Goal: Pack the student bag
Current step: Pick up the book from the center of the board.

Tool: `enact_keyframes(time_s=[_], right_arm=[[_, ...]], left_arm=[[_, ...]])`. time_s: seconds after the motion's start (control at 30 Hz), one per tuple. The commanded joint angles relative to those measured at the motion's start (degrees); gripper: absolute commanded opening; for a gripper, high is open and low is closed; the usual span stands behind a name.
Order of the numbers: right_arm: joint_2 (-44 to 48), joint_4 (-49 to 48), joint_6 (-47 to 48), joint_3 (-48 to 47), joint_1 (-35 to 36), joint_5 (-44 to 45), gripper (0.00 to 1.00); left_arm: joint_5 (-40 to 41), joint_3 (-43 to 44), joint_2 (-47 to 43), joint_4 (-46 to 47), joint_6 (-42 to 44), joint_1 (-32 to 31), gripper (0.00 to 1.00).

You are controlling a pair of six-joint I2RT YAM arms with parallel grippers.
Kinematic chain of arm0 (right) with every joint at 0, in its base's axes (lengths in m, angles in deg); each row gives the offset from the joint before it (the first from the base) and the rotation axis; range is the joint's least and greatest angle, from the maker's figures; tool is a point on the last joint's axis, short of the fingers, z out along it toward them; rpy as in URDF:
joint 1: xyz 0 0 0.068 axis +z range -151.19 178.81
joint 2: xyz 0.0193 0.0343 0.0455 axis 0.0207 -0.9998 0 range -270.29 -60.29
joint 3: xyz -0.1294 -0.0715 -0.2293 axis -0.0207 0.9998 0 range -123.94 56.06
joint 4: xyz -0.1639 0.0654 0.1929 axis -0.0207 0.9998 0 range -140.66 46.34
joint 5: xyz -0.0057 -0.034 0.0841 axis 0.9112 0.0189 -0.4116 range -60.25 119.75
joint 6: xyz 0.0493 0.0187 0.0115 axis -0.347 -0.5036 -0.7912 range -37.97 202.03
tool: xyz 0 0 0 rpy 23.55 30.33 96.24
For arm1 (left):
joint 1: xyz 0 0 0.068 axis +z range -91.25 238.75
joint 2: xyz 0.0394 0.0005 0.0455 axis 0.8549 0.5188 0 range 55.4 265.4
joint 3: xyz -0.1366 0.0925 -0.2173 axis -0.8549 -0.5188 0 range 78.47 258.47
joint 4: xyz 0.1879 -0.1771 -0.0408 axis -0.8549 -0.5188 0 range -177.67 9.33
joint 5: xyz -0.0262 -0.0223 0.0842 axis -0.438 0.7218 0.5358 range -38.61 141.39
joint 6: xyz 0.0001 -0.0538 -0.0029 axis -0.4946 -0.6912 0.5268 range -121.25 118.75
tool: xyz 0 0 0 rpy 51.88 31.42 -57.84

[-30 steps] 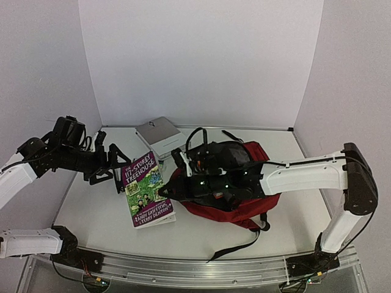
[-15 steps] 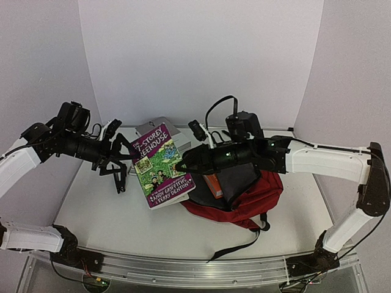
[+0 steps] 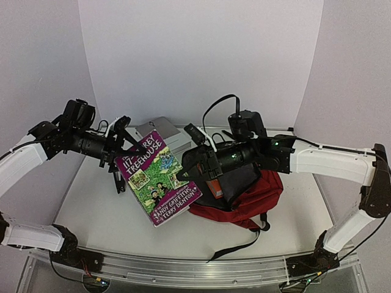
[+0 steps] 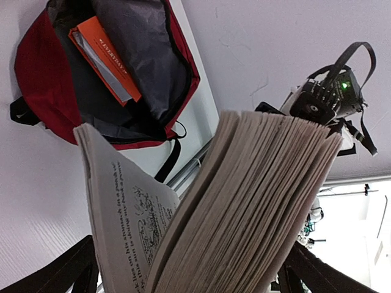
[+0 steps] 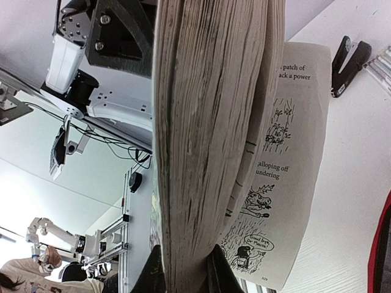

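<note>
Book (image 3: 160,177) aloft | right fingers (image 5: 153,271) clamp its edge | left fingers (image 4: 61,274) spread wide

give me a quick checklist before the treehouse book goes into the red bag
1. Right gripper shut on the Treehouse book: ok, it pinches one edge and the book is held in the air.
2. Left gripper open: ok, fingers stand either side of the pages; contact cannot tell.
3. Student bag mouth open: ok, grey lining shows.
4. Space beside the orange book inside: ok, it lies to one side.
5. Pages kept together: not ok, one leaf splays away from the block.
</note>
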Motion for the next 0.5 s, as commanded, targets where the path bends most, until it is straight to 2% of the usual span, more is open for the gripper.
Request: enact_keyframes(time_s=[0.0, 0.1, 0.17, 0.47], right_arm=[[2.1, -4.0, 2.7, -1.7, 0.0, -5.9, 0.0], [1.5, -3.2, 3.2, -2.0, 0.0, -6.5, 0.0], [1.0, -3.0, 3.5, -1.9, 0.0, -6.3, 0.0], [-0.7, -3.0, 3.6, -1.9, 0.0, -4.9, 0.0]], left_arm=[[-6.8, -0.5, 1.0, 3.5, 0.6, 0.3, 0.97], [-9.4, -1.2, 2.0, 3.4, 1.4, 0.3, 0.93], [-10.8, -1.8, 2.4, 3.6, 2.1, 0.3, 0.86], [-13.6, -3.6, 2.3, 3.9, 4.1, 0.3, 0.38]])
